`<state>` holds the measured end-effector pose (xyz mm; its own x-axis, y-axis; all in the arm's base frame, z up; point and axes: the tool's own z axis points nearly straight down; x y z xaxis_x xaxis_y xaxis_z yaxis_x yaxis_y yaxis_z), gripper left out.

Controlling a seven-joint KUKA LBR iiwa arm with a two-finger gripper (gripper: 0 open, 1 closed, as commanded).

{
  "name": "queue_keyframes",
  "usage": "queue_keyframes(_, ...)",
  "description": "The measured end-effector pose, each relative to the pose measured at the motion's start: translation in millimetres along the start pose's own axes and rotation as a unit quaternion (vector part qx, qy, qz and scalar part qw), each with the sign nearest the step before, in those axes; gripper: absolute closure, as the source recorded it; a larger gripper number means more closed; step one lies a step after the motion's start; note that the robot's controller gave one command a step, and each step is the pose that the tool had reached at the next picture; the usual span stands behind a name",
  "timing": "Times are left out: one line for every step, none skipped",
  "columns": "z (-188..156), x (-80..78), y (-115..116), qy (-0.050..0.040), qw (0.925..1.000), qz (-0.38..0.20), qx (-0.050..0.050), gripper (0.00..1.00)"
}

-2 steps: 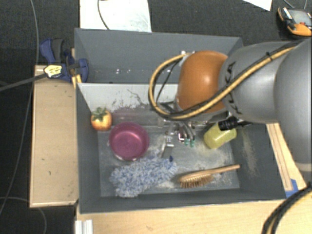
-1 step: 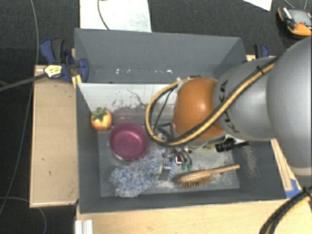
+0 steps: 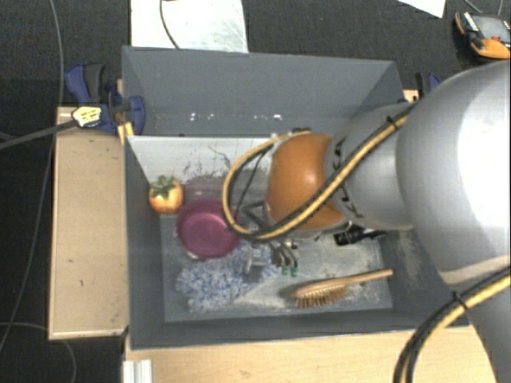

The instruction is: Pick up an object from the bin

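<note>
Within the grey bin [image 3: 239, 94], four things are counted, one of each: a blue-speckled cloth [image 3: 209, 284] by the near wall, a magenta cup [image 3: 206, 228] left of centre, a wooden hairbrush [image 3: 335, 288] at front right, and an orange fruit [image 3: 165, 196] against the left wall. Bare floor is left at the right. The gripper [image 3: 273, 259] is seen over the cloth's right edge, between cup and hairbrush; whether it is open or closed cannot be told.

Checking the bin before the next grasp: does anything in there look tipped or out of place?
The magenta cup by the left wall seems to lie on its side, next to the orange toy fruit. Nothing else stands out.
</note>
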<state>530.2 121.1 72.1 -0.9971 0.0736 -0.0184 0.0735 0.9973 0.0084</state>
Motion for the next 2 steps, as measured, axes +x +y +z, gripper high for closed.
queue_keyframes(-0.4,0.1,-0.1,0.0,1.0,0.001,0.0,1.0)
queue_keyframes(-130.7,-4.1,-1.2,-0.0012,0.9998,0.018,0.0,1.0)
